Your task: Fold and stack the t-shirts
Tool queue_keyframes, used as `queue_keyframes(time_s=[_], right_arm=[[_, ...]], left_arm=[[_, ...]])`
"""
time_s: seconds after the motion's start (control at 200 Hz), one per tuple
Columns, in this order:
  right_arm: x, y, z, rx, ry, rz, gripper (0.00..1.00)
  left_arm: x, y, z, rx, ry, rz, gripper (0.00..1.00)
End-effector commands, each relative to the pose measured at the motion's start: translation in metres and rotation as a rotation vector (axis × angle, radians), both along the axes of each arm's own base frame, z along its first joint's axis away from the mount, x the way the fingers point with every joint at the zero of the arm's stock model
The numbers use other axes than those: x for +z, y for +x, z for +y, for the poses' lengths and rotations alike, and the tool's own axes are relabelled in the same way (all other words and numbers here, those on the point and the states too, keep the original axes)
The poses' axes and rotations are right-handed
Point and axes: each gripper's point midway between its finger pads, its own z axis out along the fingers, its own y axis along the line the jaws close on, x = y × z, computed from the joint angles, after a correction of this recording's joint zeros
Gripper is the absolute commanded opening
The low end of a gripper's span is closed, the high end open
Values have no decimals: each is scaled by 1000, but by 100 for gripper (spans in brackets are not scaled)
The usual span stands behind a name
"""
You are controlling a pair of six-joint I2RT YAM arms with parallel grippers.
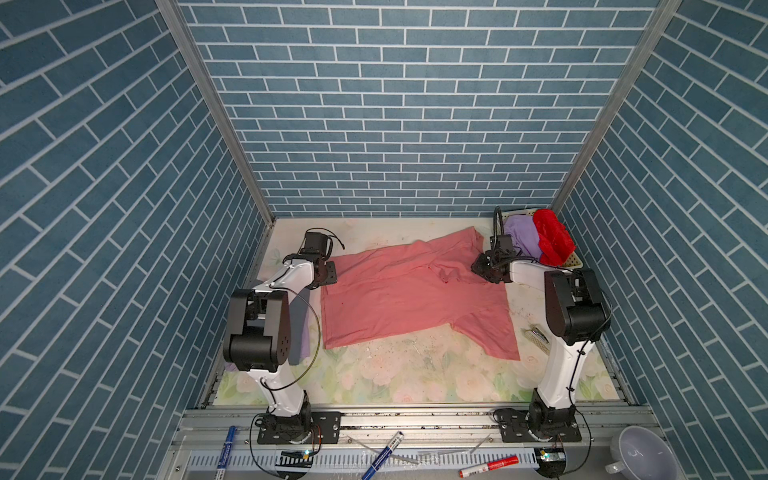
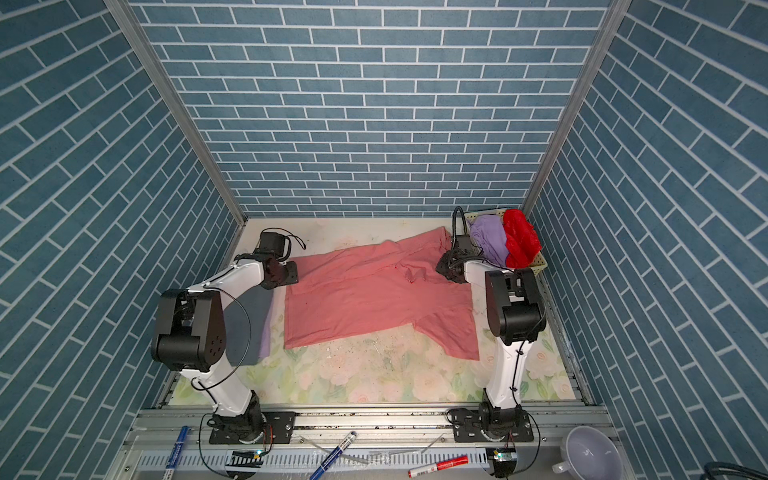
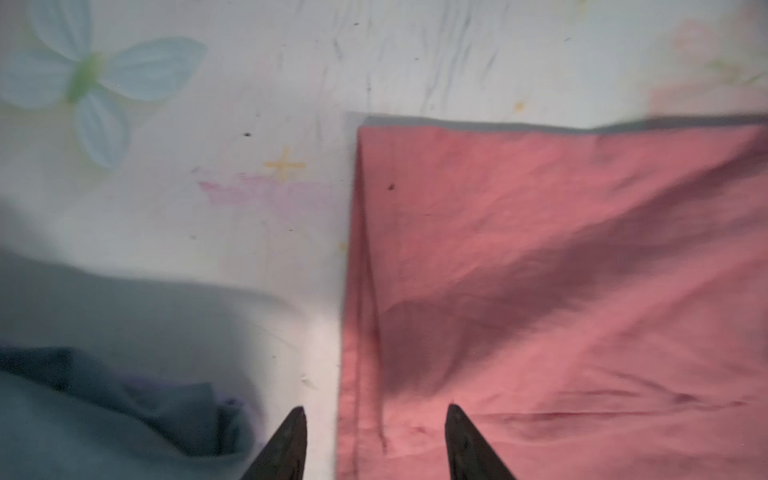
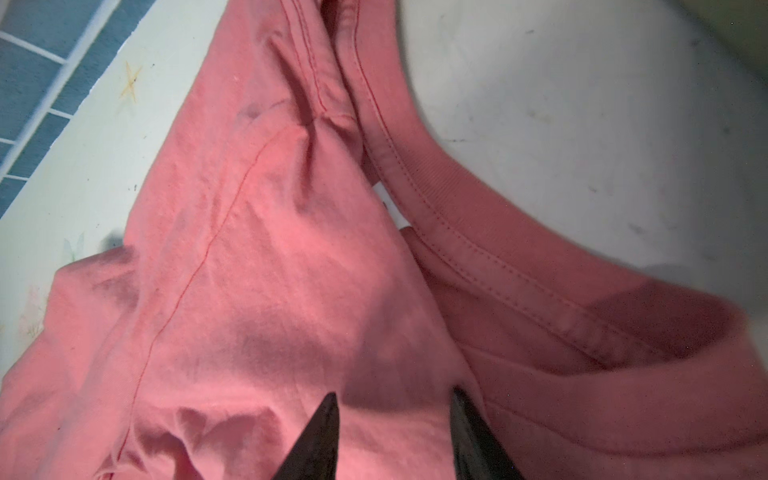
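- At 9 o'clock on the bench (image 1: 395, 374), a grey t-shirt (image 2: 257, 307) is lying folded on a folded lavender t-shirt (image 2: 267, 336). Both are partly hidden under the left arm, and this is probably the stack being built.
- The left claw (image 3: 376, 415) is hovering with its jaws parted and empty, straddling the hem edge of the salmon pink t-shirt (image 1: 395, 299) at that shirt's 9 o'clock side.
- The pink shirt is lying spread across the middle, with one sleeve reaching toward 5 o'clock and the other bunching toward 1 o'clock.
- The right claw (image 4: 395, 399) is standing open over the shoulder beside the collar, at the shirt's 3 o'clock side, and is gripping nothing that I can make out.
- For a clean fold, the bunched shoulder is asking to be smoothed first. Then both claws should be pinching matching edges and travelling together.
- At 2 o'clock, the basket (image 1: 575, 261) is holding a crumpled lavender t-shirt (image 1: 519, 235) and a red t-shirt (image 1: 552, 241), both awaiting their turn.
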Motion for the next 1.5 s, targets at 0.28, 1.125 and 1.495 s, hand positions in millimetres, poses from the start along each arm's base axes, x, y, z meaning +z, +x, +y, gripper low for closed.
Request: queue_keyframes(time_s=[0.28,1.125,1.495], right_arm=[[-29,-48,-4,22,-23,172,44],[4,-31,4,32,21,77,46],[21,-153,-30,-92,6,177,58]], left_arm=[[-41,-2,-62,76,-321,60,51],[10,64,-22,85,-300,-115,56],[-12,-68,9,224,-166,57,60]])
